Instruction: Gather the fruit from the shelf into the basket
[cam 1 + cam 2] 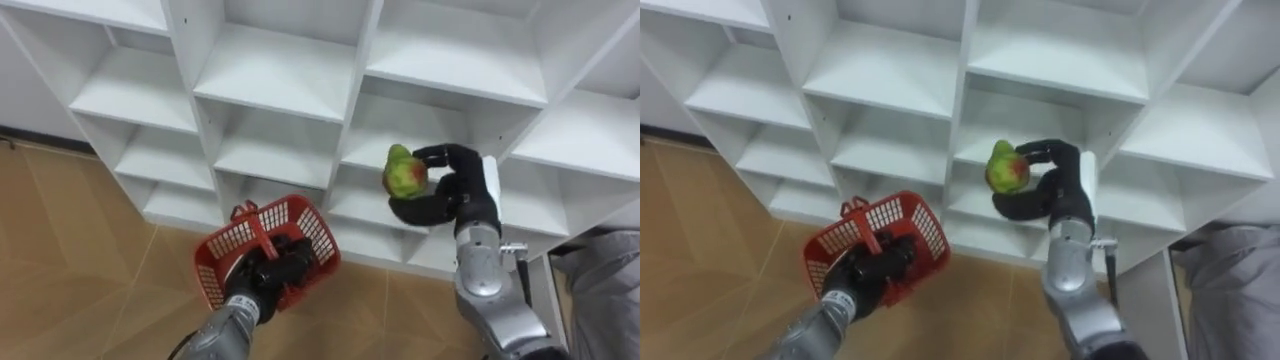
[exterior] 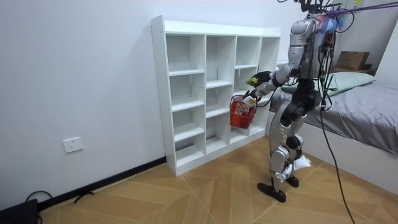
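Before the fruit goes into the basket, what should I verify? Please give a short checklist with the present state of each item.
1. Right hand curled around the fruit: ok.
2. Left hand holding the basket: ok.
3. Fruit over the basket: not ok, it is off to the right, before the shelf.
4. Basket opening facing up: ok.
5. Room inside the basket: cannot tell.

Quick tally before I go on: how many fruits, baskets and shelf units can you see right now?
Fruit: 1, green and red, gripped by the right hand.
Basket: 1, red, held by the left hand.
Shelf unit: 1, white.
Total: 3.
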